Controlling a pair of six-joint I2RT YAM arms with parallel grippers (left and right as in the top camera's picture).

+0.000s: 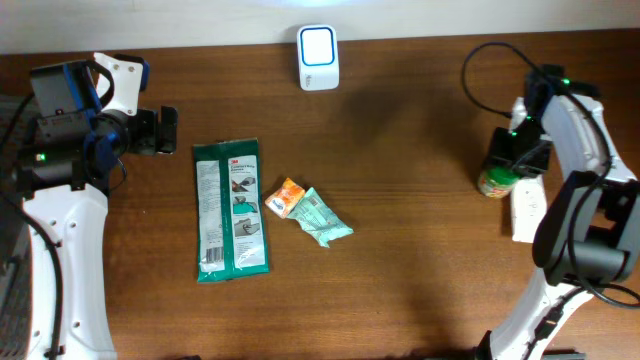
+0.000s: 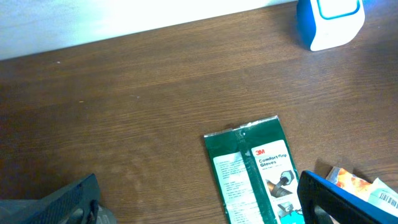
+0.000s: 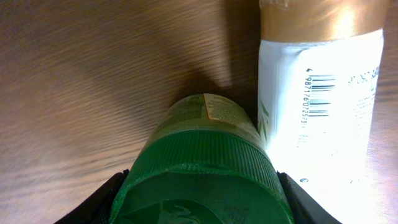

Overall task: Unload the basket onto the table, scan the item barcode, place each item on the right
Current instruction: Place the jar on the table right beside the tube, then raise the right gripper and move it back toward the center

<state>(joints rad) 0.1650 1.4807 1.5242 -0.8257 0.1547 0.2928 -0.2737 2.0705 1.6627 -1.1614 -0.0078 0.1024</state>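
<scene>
Green-lidded jar (image 3: 199, 155) at 3 o'clock on the desk (image 1: 420, 250), clamped by its cap between the right fingers (image 3: 102, 205); left fingers (image 2: 336, 202) wide and empty at 9 o'clock. Could slip on the ribbed lid while being set down, knock the white tube (image 3: 317, 124) just beside, or arrive barcode-side hidden.
</scene>
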